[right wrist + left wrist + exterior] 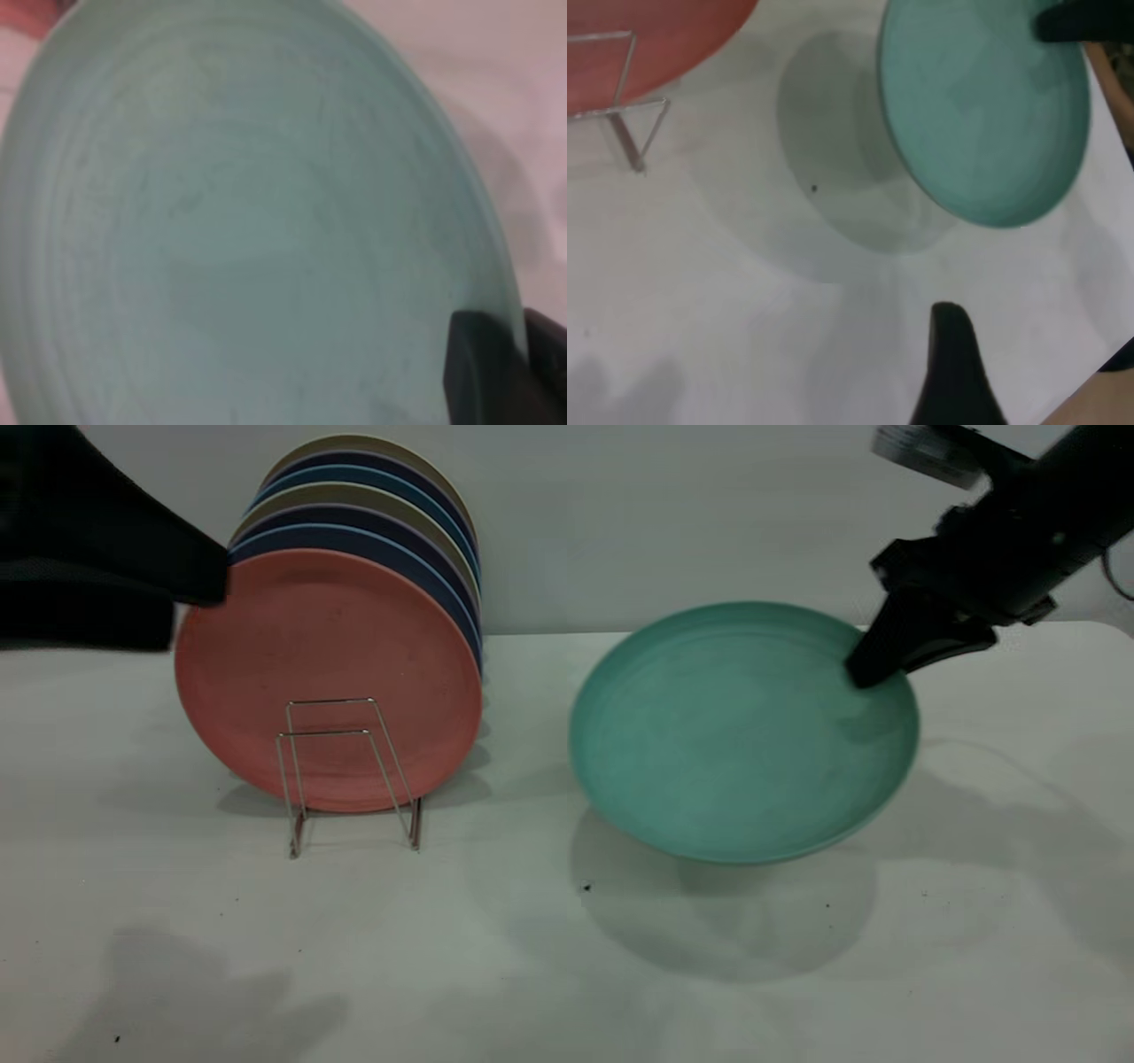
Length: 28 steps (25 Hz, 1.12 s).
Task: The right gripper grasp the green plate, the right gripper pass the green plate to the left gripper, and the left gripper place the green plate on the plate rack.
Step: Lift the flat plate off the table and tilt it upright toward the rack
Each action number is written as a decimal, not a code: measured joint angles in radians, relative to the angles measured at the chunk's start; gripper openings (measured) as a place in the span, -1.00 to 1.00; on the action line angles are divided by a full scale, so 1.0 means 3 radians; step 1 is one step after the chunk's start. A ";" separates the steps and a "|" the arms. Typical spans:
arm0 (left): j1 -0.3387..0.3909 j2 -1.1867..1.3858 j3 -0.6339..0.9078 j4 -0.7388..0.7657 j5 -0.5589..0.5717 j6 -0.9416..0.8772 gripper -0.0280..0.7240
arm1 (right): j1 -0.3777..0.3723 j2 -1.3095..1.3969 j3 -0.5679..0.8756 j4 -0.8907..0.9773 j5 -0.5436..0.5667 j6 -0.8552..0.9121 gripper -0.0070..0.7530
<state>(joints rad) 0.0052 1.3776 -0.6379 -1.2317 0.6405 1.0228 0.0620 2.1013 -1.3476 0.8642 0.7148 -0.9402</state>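
The green plate (735, 735) hangs tilted above the table, clear of its shadow. My right gripper (873, 664) is shut on the plate's upper right rim, one jaw on the inner face and one behind. In the right wrist view the plate (248, 221) fills the frame, with the rim between the jaws of the right gripper (518, 341). My left gripper (190, 593) is high at the far left, beside the racked plates, open and empty. The left wrist view shows one of its fingers (952, 363) and the green plate (983, 115) farther off. The wire plate rack (350, 775) stands at the left.
A salmon-pink plate (328, 673) leans upright in the rack, with several blue and beige plates (381, 522) stacked behind it. Two empty wire loops (629, 115) stand in front of the pink plate. The white table (532, 974) runs to a wall behind.
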 joint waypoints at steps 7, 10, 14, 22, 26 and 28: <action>0.0000 0.0795 -0.0177 -0.0297 -0.0099 0.0276 0.49 | 0.0179 -0.0035 0.0000 0.0086 0.0103 -0.0007 -0.93; 0.0000 0.1059 -0.0232 -0.0614 -0.0055 0.0561 0.49 | 0.0234 -0.0035 0.0000 0.0181 0.0192 -0.0024 -0.93; 0.0000 0.1268 -0.0240 -0.0923 0.0031 0.0849 0.49 | 0.0364 -0.0036 0.0000 0.0402 0.0321 -0.0113 -0.93; 0.0000 0.1316 -0.0252 -0.1067 0.0069 0.0941 0.49 | 0.0680 -0.0036 0.0000 0.0760 0.0331 -0.0289 -0.93; 0.0000 0.1319 -0.0252 -0.1080 0.0102 0.0947 0.49 | 0.0725 -0.0036 0.0000 0.0871 0.0334 -0.0344 -0.93; 0.0000 0.1319 -0.0252 -0.1080 0.0110 0.0947 0.49 | 0.0725 -0.0036 0.0000 0.1020 0.0408 -0.0412 -0.93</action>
<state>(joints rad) 0.0052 1.7733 -0.7135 -1.5557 0.6735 1.3069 0.2796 2.0905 -1.3476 1.1702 0.8373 -1.0638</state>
